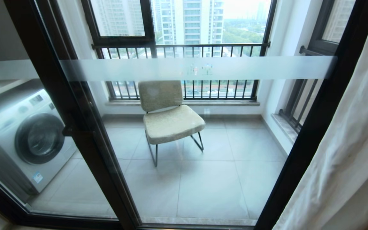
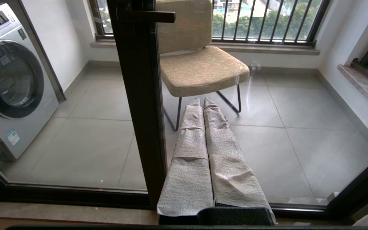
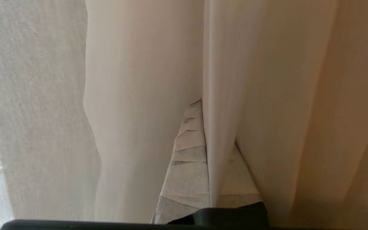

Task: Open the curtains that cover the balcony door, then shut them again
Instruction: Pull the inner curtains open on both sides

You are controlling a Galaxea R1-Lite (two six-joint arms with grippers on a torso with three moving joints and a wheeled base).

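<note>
Head view: balcony door [image 1: 184, 134] uncovered; curtains [image 1: 347, 153] gathered at far right, hanging lengthwise top to bottom. No gripper visible here.

Left wrist view: left gripper [image 2: 205, 105] clenched, empty, facing door frame, well apart from fabric.

Right wrist view: right gripper [image 3: 202, 103] clamped on a fold of pale beige curtain, sheer alongside. Judged nearer arm; drawing across the glass toward the left likely next.
</note>
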